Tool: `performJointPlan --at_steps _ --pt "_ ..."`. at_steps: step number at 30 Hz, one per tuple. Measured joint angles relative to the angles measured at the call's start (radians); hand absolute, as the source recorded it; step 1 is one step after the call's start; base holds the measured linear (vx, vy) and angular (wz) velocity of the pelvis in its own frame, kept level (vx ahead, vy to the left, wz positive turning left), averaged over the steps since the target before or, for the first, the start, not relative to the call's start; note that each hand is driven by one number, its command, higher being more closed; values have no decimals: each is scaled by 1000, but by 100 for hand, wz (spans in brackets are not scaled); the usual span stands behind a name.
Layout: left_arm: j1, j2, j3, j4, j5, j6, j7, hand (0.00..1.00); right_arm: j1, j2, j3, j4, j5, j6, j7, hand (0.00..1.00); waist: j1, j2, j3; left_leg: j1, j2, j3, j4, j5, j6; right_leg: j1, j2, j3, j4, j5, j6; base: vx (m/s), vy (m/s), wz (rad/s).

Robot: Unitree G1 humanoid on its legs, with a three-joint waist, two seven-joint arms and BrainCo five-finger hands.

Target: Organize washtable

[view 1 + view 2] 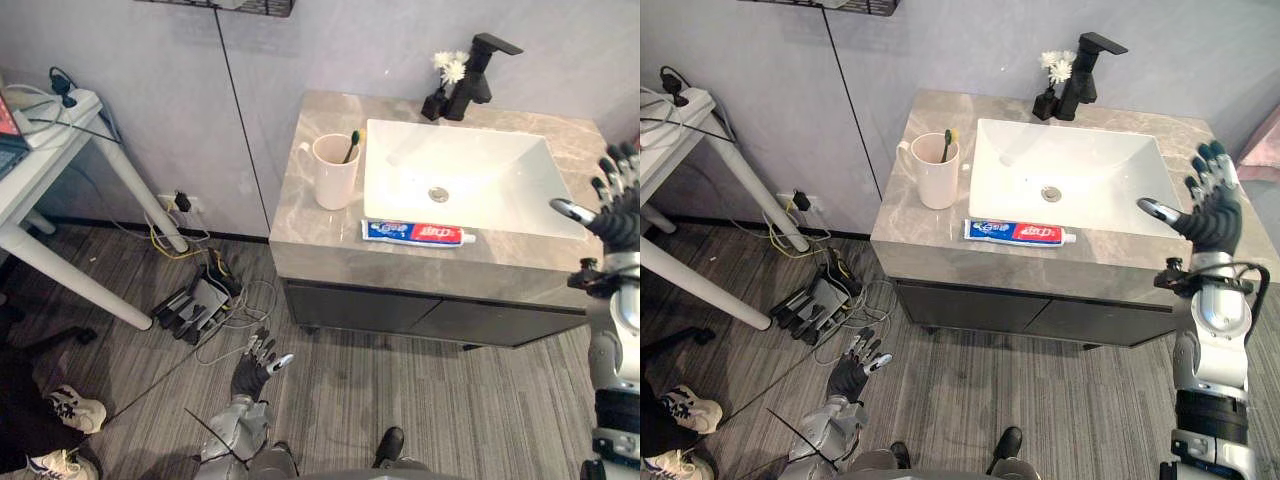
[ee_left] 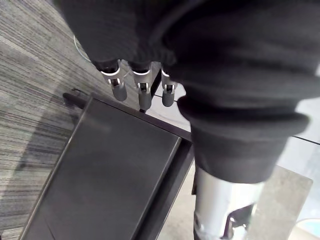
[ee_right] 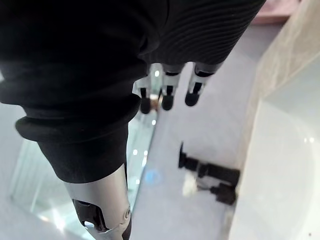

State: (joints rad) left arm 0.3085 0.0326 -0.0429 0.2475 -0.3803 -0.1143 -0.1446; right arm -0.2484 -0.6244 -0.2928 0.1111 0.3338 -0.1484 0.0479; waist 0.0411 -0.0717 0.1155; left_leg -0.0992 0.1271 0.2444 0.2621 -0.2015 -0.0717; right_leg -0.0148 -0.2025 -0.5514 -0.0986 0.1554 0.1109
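Left eye view showed a grey stone-look washtable top (image 1: 320, 240) on a dark cabinet (image 1: 400, 310), with a white rectangular sink (image 1: 480, 170) set into its right part. A cream mug (image 1: 335, 175) stood upright on the counter just left of the sink, and a toothbrush with a green head (image 1: 352, 143) leaned inside it. A blue, red and white toothpaste tube (image 1: 418, 233) lay flat along the front strip of the counter, just before the sink's front edge and right of the mug. A black angular faucet (image 1: 478, 75) rose behind the basin, and a small dark vase of white flowers (image 1: 448, 75) stood just left of it. The right hand (image 1: 1212, 215) was raised by the sink's right edge, fingers straight and spread, holding nothing. The left hand (image 1: 252, 372) hung low over the striped grey floor before the cabinet, its fingers (image 2: 142, 97) likewise straight and empty. A white table (image 1: 40, 160) stood at the far left, a black power strip (image 1: 195, 305) lay on the floor beside it, and a person's white shoes (image 1: 75, 410) showed at the lower left.
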Motion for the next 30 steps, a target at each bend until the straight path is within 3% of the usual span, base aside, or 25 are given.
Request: performJointPlan --at_steps 12,30 --pt "57 4 -46 -13 1 0 -32 0 -11 -95 115 73 -111 2 87 0 3 -30 3 -11 -25 -37 -22 9 0 11 -19 -77 0 0 1 -1 36 12" --pt "63 12 -64 -45 3 -1 -31 0 -12 -124 188 112 -206 3 98 0 6 -62 22 -45 -38 -47 -53 31 8 -28 -26 -92 0 0 1 -10 3 2"
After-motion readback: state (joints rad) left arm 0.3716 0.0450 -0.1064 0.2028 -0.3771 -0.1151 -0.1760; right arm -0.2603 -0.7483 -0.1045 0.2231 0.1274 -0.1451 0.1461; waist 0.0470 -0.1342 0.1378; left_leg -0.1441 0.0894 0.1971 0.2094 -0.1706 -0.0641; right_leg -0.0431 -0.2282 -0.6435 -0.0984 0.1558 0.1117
